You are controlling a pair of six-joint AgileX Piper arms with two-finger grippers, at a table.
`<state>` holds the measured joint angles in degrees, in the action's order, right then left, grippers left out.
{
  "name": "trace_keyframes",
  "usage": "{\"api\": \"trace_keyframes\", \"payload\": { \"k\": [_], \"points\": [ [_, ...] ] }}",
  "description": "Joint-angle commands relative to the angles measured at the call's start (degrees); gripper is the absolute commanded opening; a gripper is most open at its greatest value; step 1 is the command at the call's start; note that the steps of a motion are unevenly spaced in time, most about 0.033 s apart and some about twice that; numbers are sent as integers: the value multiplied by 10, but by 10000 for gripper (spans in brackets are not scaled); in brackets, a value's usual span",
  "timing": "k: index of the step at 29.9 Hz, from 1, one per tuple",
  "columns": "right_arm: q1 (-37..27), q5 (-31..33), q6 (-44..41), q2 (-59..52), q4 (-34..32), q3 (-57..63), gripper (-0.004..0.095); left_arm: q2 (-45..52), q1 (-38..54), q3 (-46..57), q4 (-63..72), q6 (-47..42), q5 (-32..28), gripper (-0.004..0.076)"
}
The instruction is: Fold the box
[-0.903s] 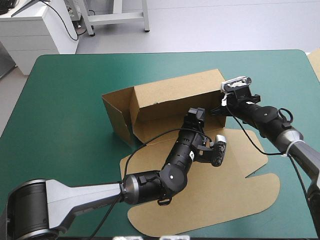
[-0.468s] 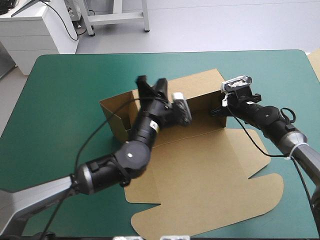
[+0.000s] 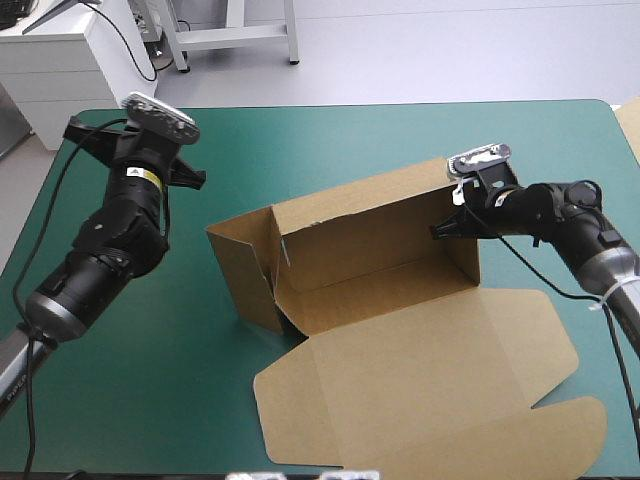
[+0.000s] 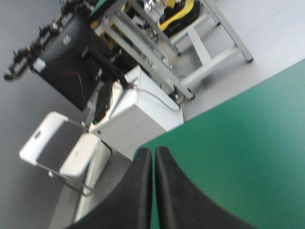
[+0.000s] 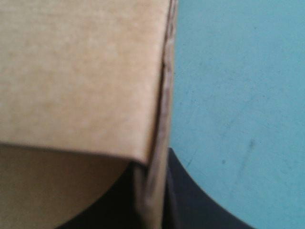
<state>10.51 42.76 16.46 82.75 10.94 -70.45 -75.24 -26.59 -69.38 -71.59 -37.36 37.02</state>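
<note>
The brown box (image 3: 370,225) stands mid-table with its long back wall and both end walls raised, and its lid (image 3: 430,380) lies flat toward the near edge. My right gripper (image 3: 450,228) is at the box's right end wall, and its black fingers are shut on the top edge of that wall (image 5: 157,119). In the right wrist view the gripper (image 5: 152,195) has the board pinched between its fingers. My left gripper (image 3: 88,135) is raised over the table's far left corner, well clear of the box. Its fingers (image 4: 153,157) are shut on nothing and point out past the table's edge.
The teal-green cover (image 3: 300,140) lies bare between the box and the left arm. A strip of more brown board (image 3: 630,125) shows at the table's right edge. A white cabinet (image 3: 70,50) stands beyond the far left corner.
My left arm has pulled out of the box and swung up to the far left corner. The box has shifted right with its lid spread flat. The right gripper still holds the end wall.
</note>
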Motion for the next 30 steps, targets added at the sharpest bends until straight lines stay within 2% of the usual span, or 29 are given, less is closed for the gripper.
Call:
{"api": "trace_keyframes", "payload": {
  "k": [1, 5, 12, 18, 23, 25, 30],
  "points": [
    [-1, 118, -49, -7, -28, -87, 1, 20, 67, -19, 110, 32, -23, 6],
    [-1, 167, -74, 30, -27, -140, 1, 20, 147, -19, 237, 58, -23, 6],
    [-1, 229, -87, 140, -24, -197, 0, 20, 227, -19, 468, 231, 4, 6],
    [-1, 230, -101, 217, -20, -257, 2, 18, 243, -19, 592, 333, 53, 6],
    [-1, 209, -101, 251, -13, -287, 8, 17, 243, -19, 624, 349, 88, 6],
    [-1, 189, -101, 253, -11, -288, 35, 17, 243, -19, 634, 349, 91, 6],
    [0, 161, -94, 254, -14, -295, 265, 17, 243, -19, 670, 363, 94, 6]
  ]
}}
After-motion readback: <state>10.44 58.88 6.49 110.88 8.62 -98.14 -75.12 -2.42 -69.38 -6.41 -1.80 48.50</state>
